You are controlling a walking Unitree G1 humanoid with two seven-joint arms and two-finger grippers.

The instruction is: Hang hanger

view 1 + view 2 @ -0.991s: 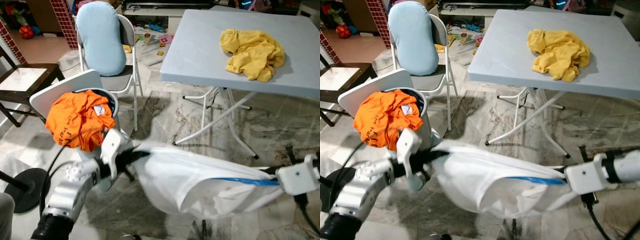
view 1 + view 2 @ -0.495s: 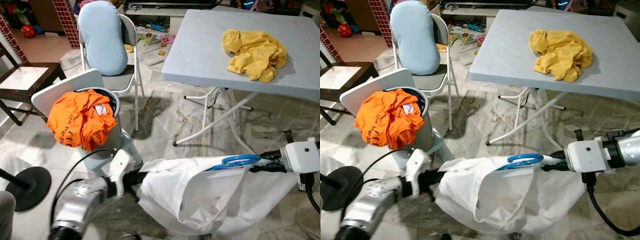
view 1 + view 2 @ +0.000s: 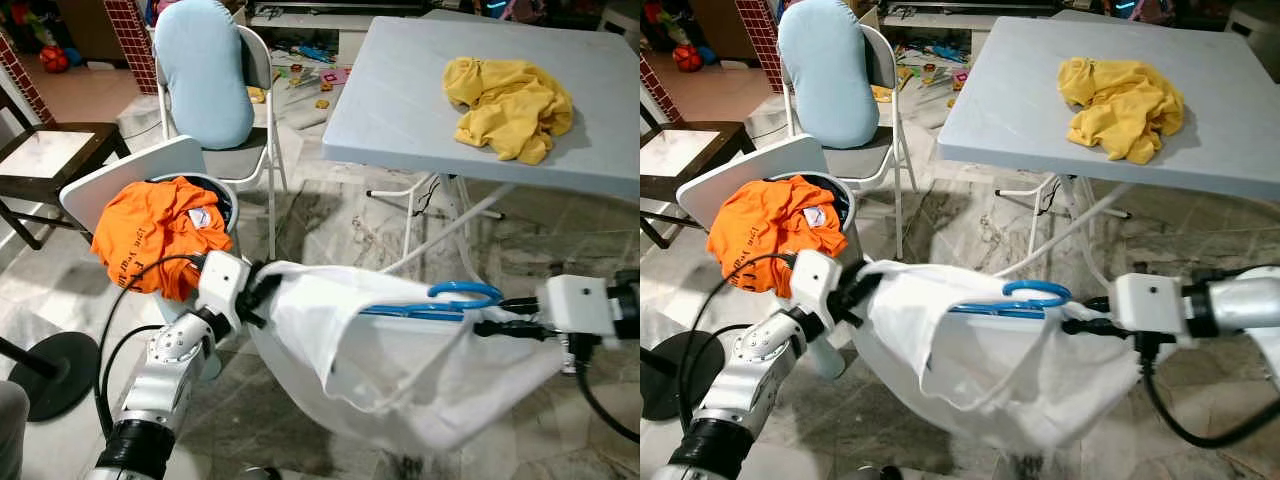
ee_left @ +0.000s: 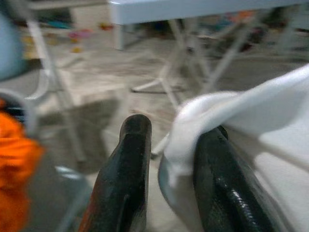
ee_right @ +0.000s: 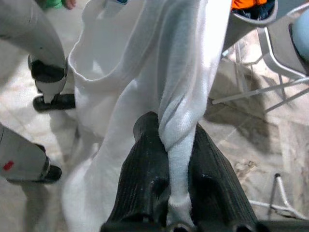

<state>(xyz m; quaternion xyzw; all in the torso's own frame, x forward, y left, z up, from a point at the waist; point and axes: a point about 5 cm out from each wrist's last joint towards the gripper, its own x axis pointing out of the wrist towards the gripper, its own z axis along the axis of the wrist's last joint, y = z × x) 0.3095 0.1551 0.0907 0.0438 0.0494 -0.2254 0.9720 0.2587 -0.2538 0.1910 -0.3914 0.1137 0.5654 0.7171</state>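
A white shirt (image 3: 390, 365) hangs stretched between my two grippers above the floor. A blue hanger (image 3: 420, 311) lies inside its neck opening, with the hook (image 3: 465, 293) poking out on the right. Beside the laundry bin, my left gripper (image 3: 262, 291) is open at the shirt's left edge, and the cloth (image 4: 193, 125) hangs over one of its fingers (image 4: 133, 159). My right gripper (image 3: 497, 326) is shut on a twisted fold of the shirt (image 5: 181, 111) just below the hook.
A grey folding table (image 3: 400, 110) at the back right carries a yellow garment (image 3: 510, 90). A bin (image 3: 225, 215) draped with an orange shirt (image 3: 150, 235) stands left, a folding chair (image 3: 262, 75) with a light blue cushion behind it. A dark chair (image 3: 50, 160) and a stand base (image 3: 50, 375) are far left.
My left gripper has moved the shirt's left edge beside the bin. The right gripper has come in toward the left. The shirt opening is pulled wider.
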